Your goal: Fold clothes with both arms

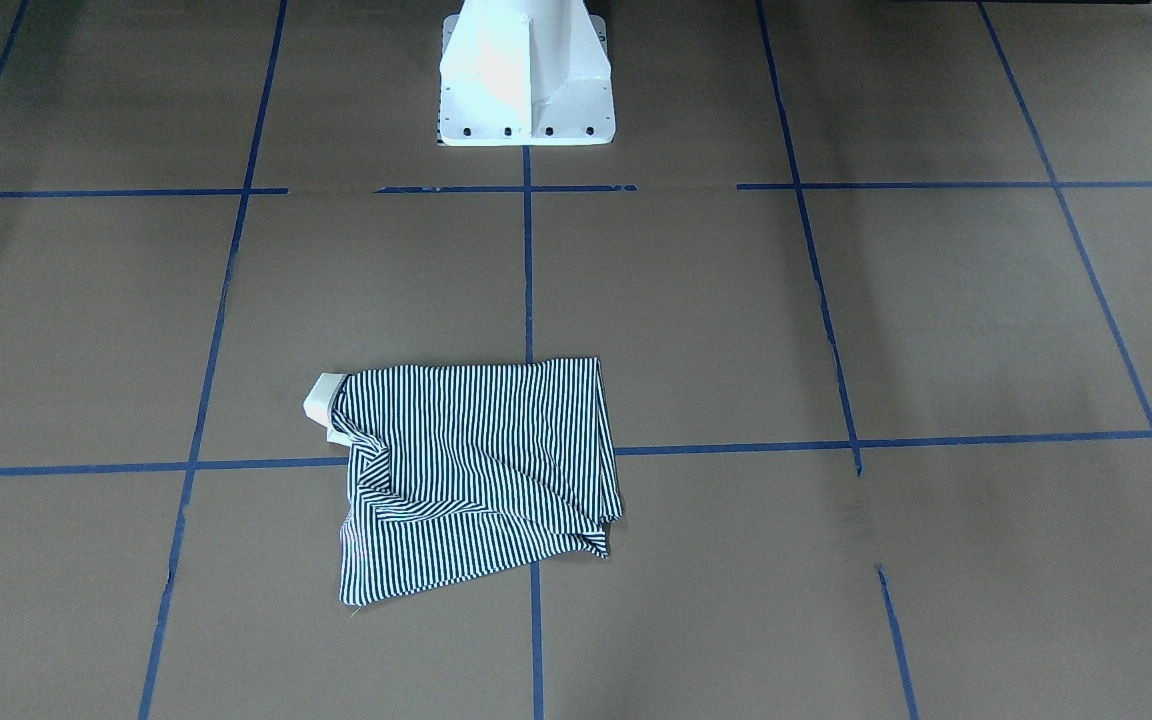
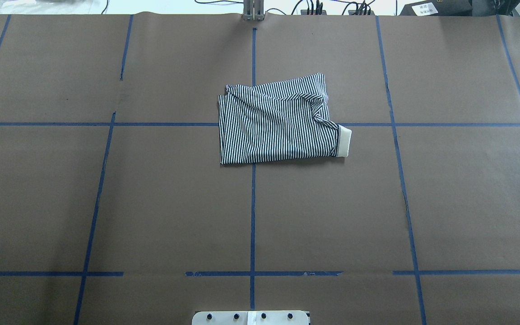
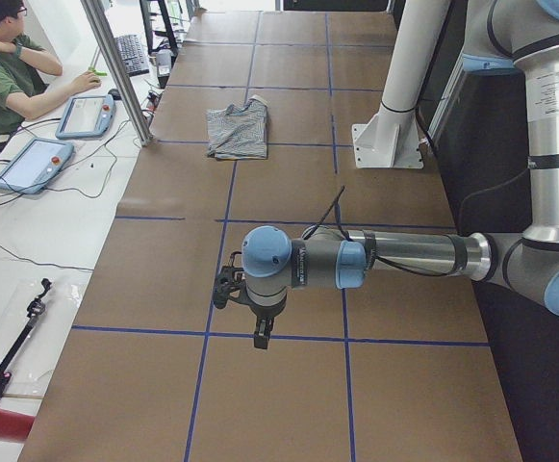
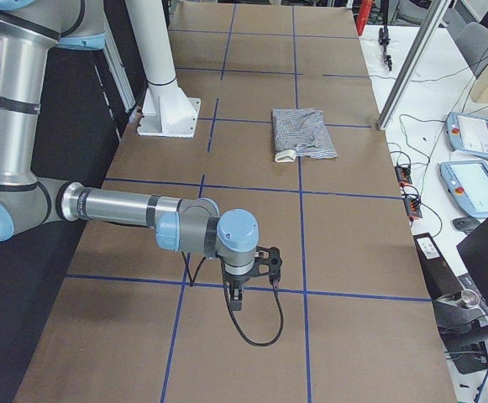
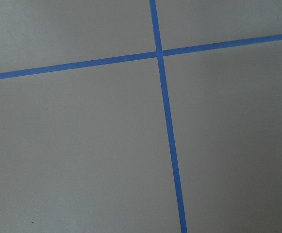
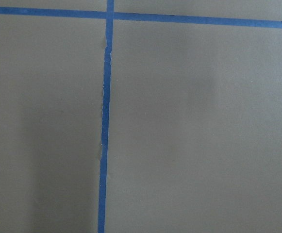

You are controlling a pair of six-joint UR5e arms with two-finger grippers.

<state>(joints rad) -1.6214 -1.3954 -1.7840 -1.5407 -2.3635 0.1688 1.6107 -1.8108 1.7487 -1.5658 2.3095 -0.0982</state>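
**Shirt folded small at centre; both arms well clear**

The striped polo shirt lies on the tabletop, just above the centre of the overhead frame, across a crossing of the blue tape lines. It is folded to a rough rectangle, not a tidy one. A diagonal flap ridges its upper edge, and the cream collar pokes out at the right side.

The left hand hangs over bare tabletop in the lower middle of the left side view, well apart from the shirt. The right hand does likewise in the right side view. Neither shows in the overhead or front view, and both wrist cameras show only brown paper and tape. I cannot tell whether either hand is released or clenched. No cloth is seen at either.

Judgement: folding looks close to finished. Risks if another fold is tried:
- A pinch that takes only the top layer would peel the stack open; the loose flap invites this.
- The collar end is bulkier, so a halving fold may skew or spring back.
- Fingers driven too low could snag the paper cover, which shows a split along a tape line in the right wrist view.
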